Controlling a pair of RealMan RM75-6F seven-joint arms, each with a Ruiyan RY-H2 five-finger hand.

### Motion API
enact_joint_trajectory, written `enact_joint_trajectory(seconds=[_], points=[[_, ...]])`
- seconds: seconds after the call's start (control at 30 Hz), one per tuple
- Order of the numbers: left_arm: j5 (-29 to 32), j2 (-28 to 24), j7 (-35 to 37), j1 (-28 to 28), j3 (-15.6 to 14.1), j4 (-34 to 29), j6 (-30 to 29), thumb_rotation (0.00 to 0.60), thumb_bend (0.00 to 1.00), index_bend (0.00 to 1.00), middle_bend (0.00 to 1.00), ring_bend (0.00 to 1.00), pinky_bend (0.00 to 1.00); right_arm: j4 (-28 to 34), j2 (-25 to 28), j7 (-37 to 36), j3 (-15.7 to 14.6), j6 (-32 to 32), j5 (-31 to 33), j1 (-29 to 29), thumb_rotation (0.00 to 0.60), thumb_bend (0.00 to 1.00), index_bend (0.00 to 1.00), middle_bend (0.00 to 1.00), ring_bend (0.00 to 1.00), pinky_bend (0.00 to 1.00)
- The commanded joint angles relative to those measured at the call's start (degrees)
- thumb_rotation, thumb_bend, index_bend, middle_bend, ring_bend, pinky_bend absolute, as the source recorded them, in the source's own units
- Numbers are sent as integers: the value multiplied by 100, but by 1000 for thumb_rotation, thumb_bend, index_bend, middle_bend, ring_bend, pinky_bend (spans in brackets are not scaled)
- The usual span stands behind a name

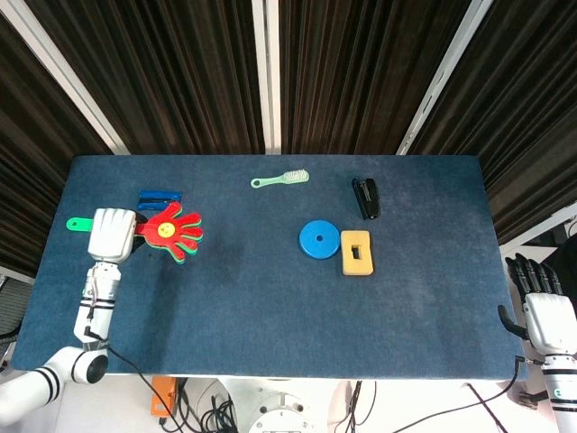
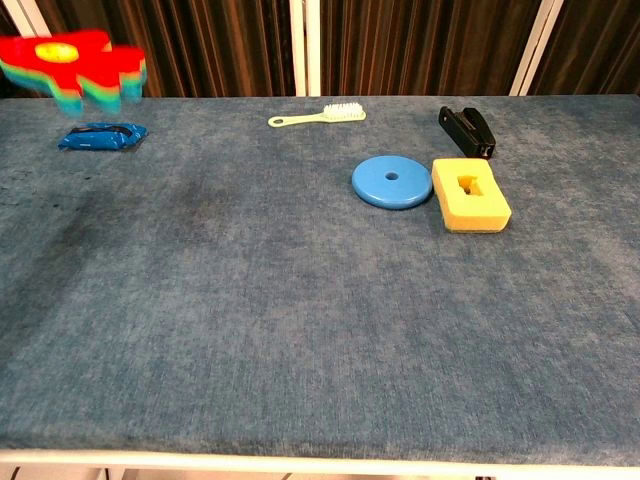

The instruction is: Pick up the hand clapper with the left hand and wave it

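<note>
On the table (image 1: 270,316) we find the brush (image 1: 280,179) at the back, the stapler (image 1: 365,198) to its right. In front of them the disc (image 1: 316,240) lies just left of the block (image 1: 356,253). Far left, the packet (image 1: 160,197) lies behind the hand clapper (image 1: 173,231).

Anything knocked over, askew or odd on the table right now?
Nothing stands out. The left hand holds the hand clapper above the table; the brush, blue disc and yellow block lie flat.
</note>
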State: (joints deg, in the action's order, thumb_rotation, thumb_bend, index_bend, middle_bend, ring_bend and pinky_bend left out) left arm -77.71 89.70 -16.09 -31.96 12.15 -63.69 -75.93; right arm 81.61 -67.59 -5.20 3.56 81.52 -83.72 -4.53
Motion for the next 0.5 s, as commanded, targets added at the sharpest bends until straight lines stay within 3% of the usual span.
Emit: enact_joint_trajectory(seconds=[0.03, 0.23, 0.33, 0.5], points=[[-539, 460, -168, -138, -376, 634, -502, 600, 663, 1000, 1000, 1000, 1000, -1, -3, 6, 1, -10, -1, -7, 600, 311, 0, 0, 0, 0], [352, 465, 584, 105, 136, -386, -218, 600, 660, 1000, 1000, 1000, 1000, 8, -18, 41, -6, -35, -3, -21, 600, 311, 0, 0, 0, 0], [928, 371, 532, 227, 316, -1084, 61, 600, 659, 1000, 1000, 1000, 1000, 14, -17, 52, -9, -34, -6, -20, 600, 311, 0, 0, 0, 0], [946, 517, 92, 278, 171, -1205, -27, 600, 654, 1000, 1000, 1000, 1000, 14, -15, 59, -20, -46, 6, -13, 600, 311, 0, 0, 0, 0]])
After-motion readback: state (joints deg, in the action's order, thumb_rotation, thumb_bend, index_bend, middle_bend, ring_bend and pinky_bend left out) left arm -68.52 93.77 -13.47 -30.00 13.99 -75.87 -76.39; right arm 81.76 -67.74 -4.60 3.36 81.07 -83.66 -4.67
